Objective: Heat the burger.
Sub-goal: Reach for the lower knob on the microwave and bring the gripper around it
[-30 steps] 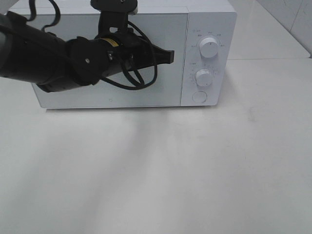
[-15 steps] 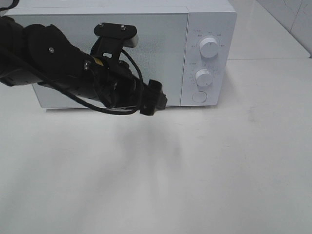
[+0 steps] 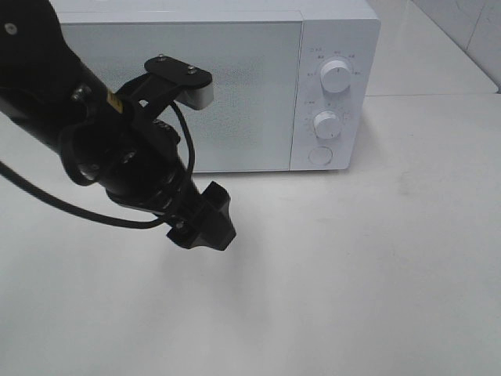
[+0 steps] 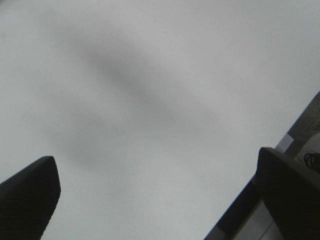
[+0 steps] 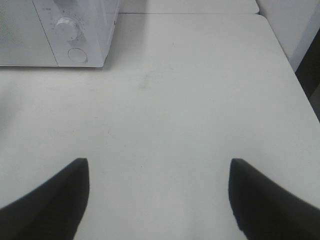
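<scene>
The burger is out of view in every frame. A white microwave (image 3: 235, 86) stands at the back of the table with its door shut; its corner also shows in the right wrist view (image 5: 75, 25). My left gripper (image 3: 210, 223) hangs over the white table in front of the microwave's door, pointing down and forward. In the left wrist view the left gripper (image 4: 156, 165) is open, with only bare table between its dark fingers. My right gripper (image 5: 158, 167) is open too, empty, over the table to the right of the microwave.
The microwave's panel carries two white knobs (image 3: 336, 77) (image 3: 326, 124) and a round button (image 3: 319, 156). The white table (image 3: 352, 274) stretches in front and to the right. A table edge (image 5: 295, 75) shows in the right wrist view.
The left arm swung from in front of the microwave door down and forward over the table. Its jaws went from shut to open. The right arm shows no change.
</scene>
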Robot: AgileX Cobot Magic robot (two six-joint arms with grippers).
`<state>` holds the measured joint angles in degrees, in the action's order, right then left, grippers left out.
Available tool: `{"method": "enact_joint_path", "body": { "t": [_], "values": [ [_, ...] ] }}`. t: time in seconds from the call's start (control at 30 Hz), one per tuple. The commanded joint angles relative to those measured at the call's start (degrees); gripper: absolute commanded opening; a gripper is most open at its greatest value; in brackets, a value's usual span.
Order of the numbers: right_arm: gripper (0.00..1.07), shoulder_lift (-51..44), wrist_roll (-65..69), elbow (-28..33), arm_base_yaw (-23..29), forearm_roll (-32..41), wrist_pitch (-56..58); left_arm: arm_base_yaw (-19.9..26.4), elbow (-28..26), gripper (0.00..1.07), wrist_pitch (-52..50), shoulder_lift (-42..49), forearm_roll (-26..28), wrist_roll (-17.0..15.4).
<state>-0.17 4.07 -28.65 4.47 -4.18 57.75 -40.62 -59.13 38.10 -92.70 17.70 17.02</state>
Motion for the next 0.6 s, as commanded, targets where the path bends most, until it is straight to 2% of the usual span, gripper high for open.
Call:
{"method": "enact_joint_path", "body": {
  "t": [0.03, 0.07, 0.1, 0.13, 0.2, 0.23, 0.3, 0.33, 0.37, 0.4, 0.43, 0.53, 0.57, 0.6],
  "values": [
    [0.75, -1.66, -0.57, 0.17, -0.46, 0.11, -0.63, 2.29, 0.23, 1.0, 5.79, 2.18, -0.74, -3.32],
    [0.75, -1.66, -0.57, 0.17, -0.46, 0.11, -0.63, 4.7, 0.23, 1.0, 8.71, 2.98, -0.97, -3.9],
    [0.75, -1.66, -0.57, 0.17, -0.46, 0.11, -0.63, 4.7, 0.23, 1.0, 8.71, 2.98, -0.97, -3.9],
    [0.75, -1.66, -0.57, 0.17, -0.46, 0.11, -0.63, 7.62, 0.23, 1.0, 11.52, 3.84, -1.2, -3.9],
    [0.75, -1.66, -0.57, 0.17, -0.46, 0.11, -0.63, 8.88, 0.23, 1.0, 12.55, 4.3, -1.2, -3.9],
    [0.75, -1.66, -0.57, 0.17, -0.46, 0.11, -0.63, 11.8, 0.29, 1.0, 14.67, 5.5, -1.2, -3.9],
    [0.75, -1.66, -0.57, 0.17, -0.46, 0.11, -0.63, 13.41, 0.29, 1.0, 15.7, 6.25, -1.2, -3.9],
    [0.75, -1.66, -0.57, 0.17, -0.46, 0.11, -0.63, 16.9, 0.29, 1.0, 17.42, 7.91, -1.2, -3.95],
    [0.75, -1.66, -0.57, 0.17, -0.46, 0.11, -0.63, 16.9, 0.29, 1.0, 17.42, 7.91, -1.2, -3.95],
    [0.75, -1.66, -0.57, 0.17, -0.46, 0.11, -0.63, 20.63, 0.29, 1.0, 19.37, 9.63, -1.32, -4.07],
    [0.75, -1.66, -0.57, 0.17, -0.46, 0.11, -0.63, 20.63, 0.29, 1.0, 19.37, 9.63, -1.32, -4.07],
    [0.75, -1.66, -0.57, 0.17, -0.46, 0.11, -0.63, 27.33, 1.43, 1.0, 21.83, 13.41, -2.12, -4.13],
    [0.75, -1.66, -0.57, 0.17, -0.46, 0.11, -0.63, 27.33, 1.43, 1.0, 21.83, 13.41, -2.12, -4.13],
    [0.75, -1.66, -0.57, 0.17, -0.46, 0.11, -0.63, 31.11, 2.98, 1.0, 22.23, 15.81, -2.23, -4.18]
  ]
}}
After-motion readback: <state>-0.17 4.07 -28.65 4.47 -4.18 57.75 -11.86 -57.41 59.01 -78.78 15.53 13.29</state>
